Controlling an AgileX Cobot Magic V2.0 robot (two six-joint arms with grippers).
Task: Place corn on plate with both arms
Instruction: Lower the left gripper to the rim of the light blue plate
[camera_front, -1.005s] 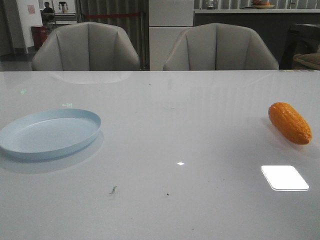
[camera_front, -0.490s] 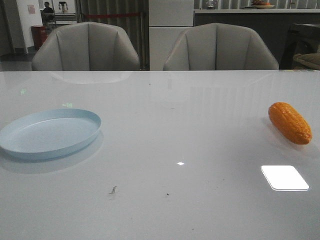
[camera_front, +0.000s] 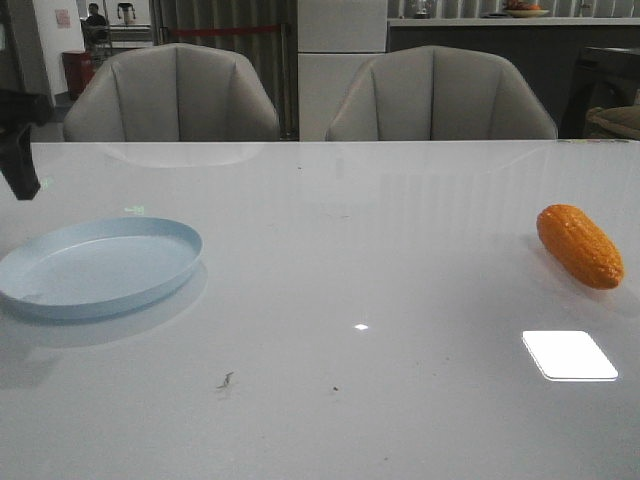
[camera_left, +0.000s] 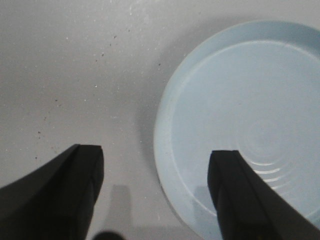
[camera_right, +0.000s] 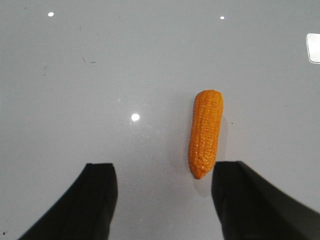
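Observation:
The orange corn (camera_front: 579, 246) lies on the white table at the far right, pointing toward the front right. It also shows in the right wrist view as corn (camera_right: 205, 133), lying on the table beyond the open right gripper (camera_right: 162, 172), nearer one finger, with nothing held. The pale-blue plate (camera_front: 60, 290) rests empty at the left. In the left wrist view the plate (camera_left: 180, 150) sits under one finger of the open left gripper (camera_left: 155, 160), whose other finger hangs over bare table. A dark part of the left arm (camera_front: 18, 150) enters the front view at the left edge.
Two grey chairs (camera_front: 172, 95) stand behind the table's far edge. A bright light reflection (camera_front: 569, 355) lies on the table in front of the corn. Small dark specks (camera_front: 226, 380) mark the near middle of the table.
The left arm has come into the front view at the far left edge, above the plate. The corn and plate have not moved.

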